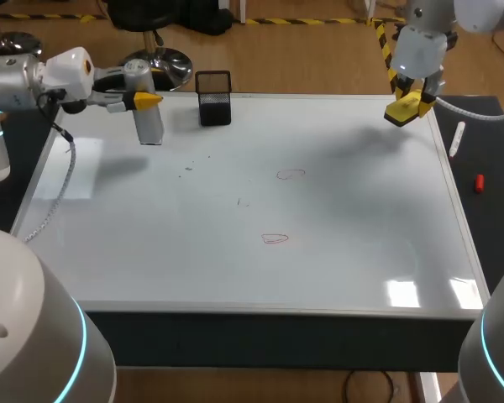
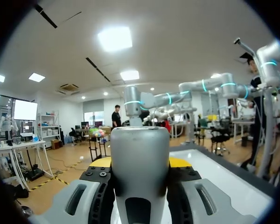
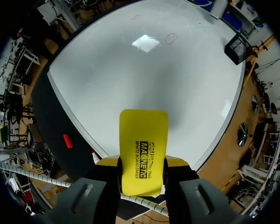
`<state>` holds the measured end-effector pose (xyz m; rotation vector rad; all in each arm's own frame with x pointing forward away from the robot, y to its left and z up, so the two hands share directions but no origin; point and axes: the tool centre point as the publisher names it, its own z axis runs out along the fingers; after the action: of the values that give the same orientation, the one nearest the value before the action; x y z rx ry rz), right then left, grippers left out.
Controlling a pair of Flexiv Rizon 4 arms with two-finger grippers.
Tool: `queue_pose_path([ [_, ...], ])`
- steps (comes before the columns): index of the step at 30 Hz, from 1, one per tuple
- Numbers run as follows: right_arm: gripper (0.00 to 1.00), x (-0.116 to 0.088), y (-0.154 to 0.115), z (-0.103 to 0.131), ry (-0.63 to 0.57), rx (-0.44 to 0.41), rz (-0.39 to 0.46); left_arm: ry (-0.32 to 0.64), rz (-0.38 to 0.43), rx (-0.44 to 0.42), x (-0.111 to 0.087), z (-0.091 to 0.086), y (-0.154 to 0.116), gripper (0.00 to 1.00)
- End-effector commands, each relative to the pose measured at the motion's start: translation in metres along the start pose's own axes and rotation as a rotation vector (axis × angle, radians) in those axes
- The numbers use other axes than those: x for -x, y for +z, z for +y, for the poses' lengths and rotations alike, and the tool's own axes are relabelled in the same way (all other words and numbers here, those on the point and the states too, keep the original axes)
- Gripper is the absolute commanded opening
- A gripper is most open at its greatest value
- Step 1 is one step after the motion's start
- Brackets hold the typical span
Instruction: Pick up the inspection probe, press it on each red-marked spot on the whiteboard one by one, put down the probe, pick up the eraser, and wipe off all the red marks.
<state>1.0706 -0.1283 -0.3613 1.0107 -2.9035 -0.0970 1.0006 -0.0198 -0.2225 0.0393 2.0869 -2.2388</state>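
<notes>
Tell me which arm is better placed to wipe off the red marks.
Right: the right gripper grips the yellow eraser above the whiteboard; the left gripper holds the probe.

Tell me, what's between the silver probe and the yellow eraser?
Head view: a black mesh pen cup beside the silver cylindrical probe, then bare whiteboard up to the flat yellow eraser.

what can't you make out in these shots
Inspection probe lower end: left wrist view, cut off by the picture's edge; head view cannot show whether it touches the whiteboard.
Eraser wiping face: right wrist view, turned away from the camera.
Grey specks on the board: head view, too small to identify.
</notes>
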Motion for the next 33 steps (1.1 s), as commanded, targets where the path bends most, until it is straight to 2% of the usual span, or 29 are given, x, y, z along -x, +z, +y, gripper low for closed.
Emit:
queue_pose_path([
  [1,0.00,0.001,-0.001,-0.001,-0.001,-0.001,0.005,-0.002,0.019,0.008,-0.014,-0.010,0.024,0.00],
  [8,0.00,0.001,-0.001,-0.001,-0.001,-0.001,0.005,-0.015,0.132,-0.014,-0.045,-0.019,0.073,0.00],
  [12,0.00,0.001,-0.001,-0.001,-0.001,-0.001,0.005,-0.023,0.205,-0.018,-0.057,-0.018,0.103,0.00],
  [24,0.00,0.001,-0.001,-0.001,-0.001,-0.001,0.005,-0.059,0.370,-0.040,-0.078,0.003,0.190,0.00],
  [33,0.00,0.001,-0.001,-0.001,-0.001,-0.001,0.005,-0.076,0.465,-0.041,-0.088,0.020,0.238,0.00],
])
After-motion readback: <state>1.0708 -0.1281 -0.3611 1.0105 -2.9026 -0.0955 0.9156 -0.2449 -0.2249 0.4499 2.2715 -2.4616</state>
